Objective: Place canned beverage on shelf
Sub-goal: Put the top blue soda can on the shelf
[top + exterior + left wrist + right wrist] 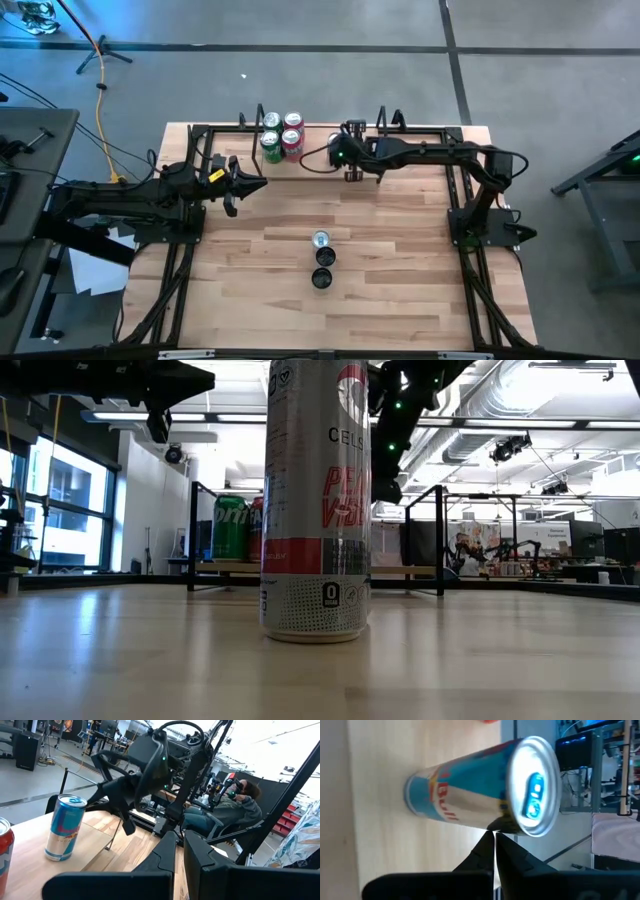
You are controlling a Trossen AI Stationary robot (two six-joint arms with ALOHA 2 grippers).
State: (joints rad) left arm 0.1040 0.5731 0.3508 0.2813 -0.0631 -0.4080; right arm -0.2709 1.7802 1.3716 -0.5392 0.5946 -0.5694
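Observation:
A blue-and-silver canned beverage (470, 795) stands upright on its base on the pale-wood shelf (400, 569), right of several green and red cans (280, 140). In the left wrist view the same blue can (65, 827) stands beside a red can. In the high view the right arm hides it. My right gripper (495, 836) is shut and slants down over the shelf (320, 133), its tips at the blue can's upper side. My left gripper (180, 840) is shut and holds nothing. It points level near the shelf's left end (250, 185). My right gripper's shut fingertips (487, 842) stand at the blue can's side just under its top rim (505, 822), coming slanting down from above. Whether they touch the can I cannot tell. The can stands upright on the shelf.
Three more cans stand in a short row at the table's middle (320, 240), (324, 258), (321, 279). The nearest fills the low view as a tall silver can (315, 500). Black wire uprights (440, 540) close the shelf's ends. A seated person (230, 807) shows beyond the table.

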